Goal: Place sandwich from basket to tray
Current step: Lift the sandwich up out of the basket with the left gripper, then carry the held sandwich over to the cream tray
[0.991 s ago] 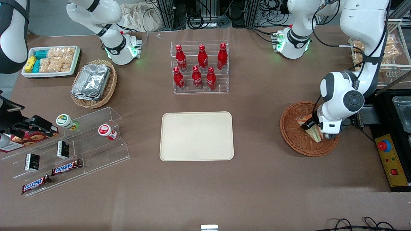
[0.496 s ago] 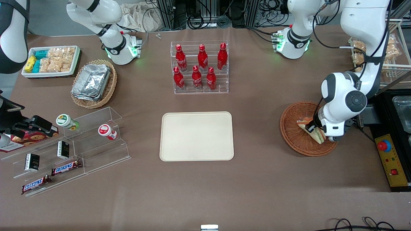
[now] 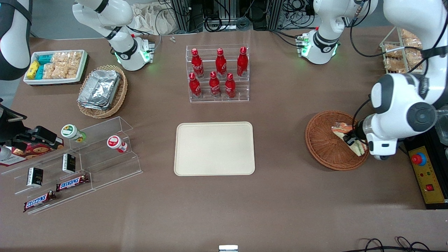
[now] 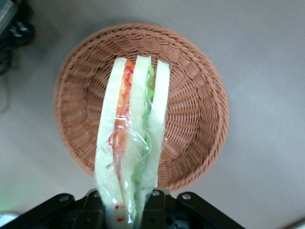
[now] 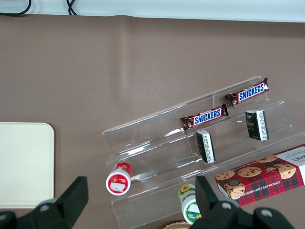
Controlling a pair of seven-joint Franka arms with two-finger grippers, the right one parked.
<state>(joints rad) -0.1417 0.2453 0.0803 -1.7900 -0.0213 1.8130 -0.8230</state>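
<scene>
Plastic-wrapped sandwich (image 4: 131,143), apparently 3 bread slices, clamped in end effector (image 4: 127,210).

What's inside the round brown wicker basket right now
Nothing rests on the part of the basket floor that shows. The sandwich hangs above it, gripped in the hand. The strip of weave directly under the sandwich is covered, so that part cannot be checked.

"SNICKERS" on 2 choc bars (image 5: 207,117) (image 5: 246,93) on acrylic shelf (image 5: 157,133).

Brown table (image 3: 280,196): tray (image 3: 214,148), basket (image 3: 323,143), bottle rack (image 3: 217,73), pincer (image 3: 351,140) above basket.
</scene>
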